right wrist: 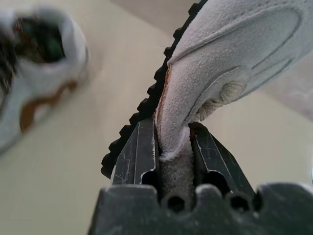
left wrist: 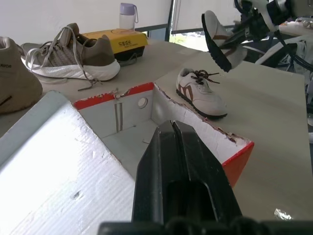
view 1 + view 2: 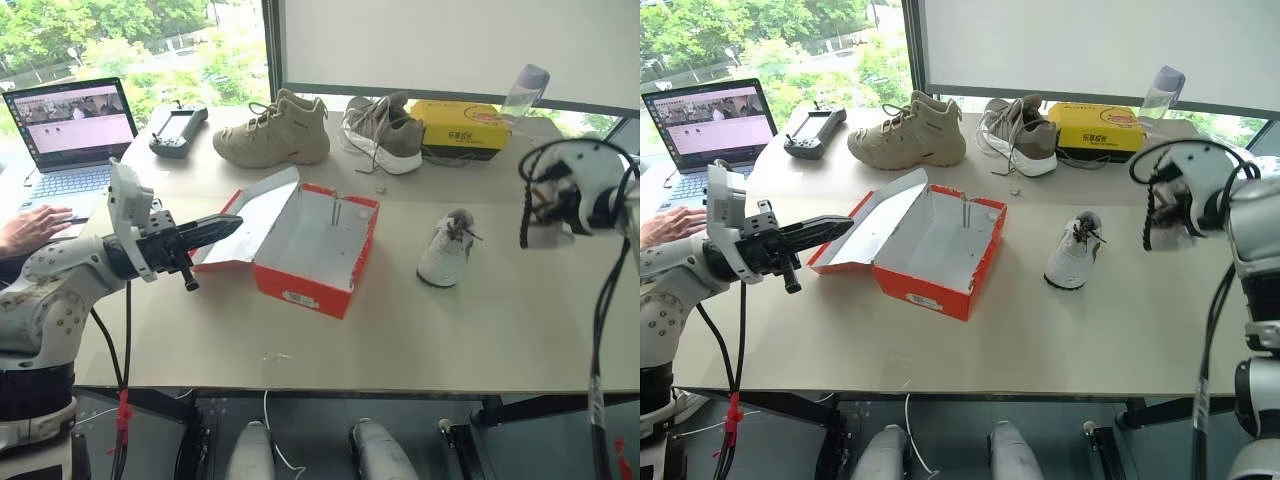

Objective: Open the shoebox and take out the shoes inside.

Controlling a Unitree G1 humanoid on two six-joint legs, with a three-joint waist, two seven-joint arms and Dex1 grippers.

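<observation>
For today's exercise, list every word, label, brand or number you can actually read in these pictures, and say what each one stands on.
"NIOR": partial letters on the tan boot, cut off by the picture's edge.
Yellow box: dark print on the lid and side, too small to read.
Shoebox: white end label, print too small to read.
Laptop: screen content too small to read.

The table (image 3: 500,340) is seen from above by both head cameras, facing forward and down. The open shoebox (image 2: 146,103) is viewed closely along the left gripper (image 2: 171,128); both head views share it.
</observation>
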